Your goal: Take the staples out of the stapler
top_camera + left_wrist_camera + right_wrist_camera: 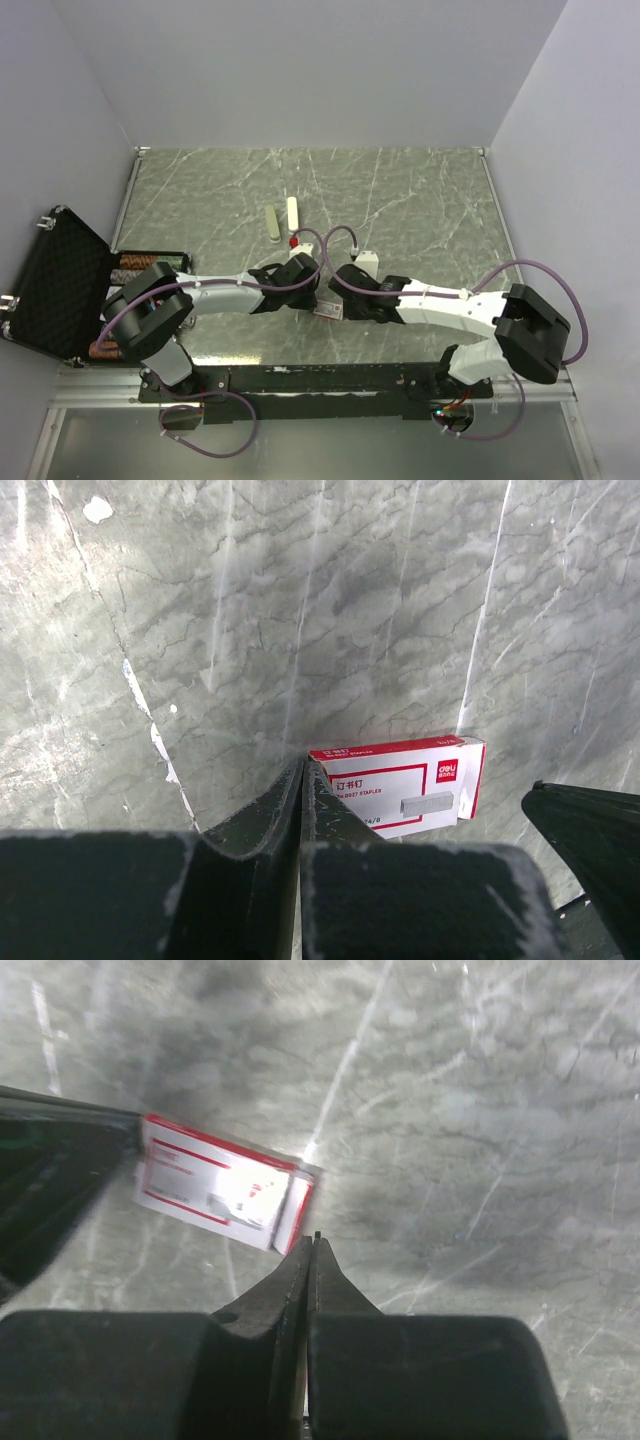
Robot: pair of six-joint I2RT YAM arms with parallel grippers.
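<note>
Black wedge-shaped left tool [302,767], cardboard box [400,790], marbled table [300,600]

Table [420,200] grey-green marble, white veins; box [400,790] red-white; staplers [271,224] cream; case [60,285] black; cables [545,266] purple.

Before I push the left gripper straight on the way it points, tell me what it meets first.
Probably the red-and-white box: the left gripper, shut, has its tips right at the box's near left corner. Whether it would strike the box or pass over it is unclear.
</note>
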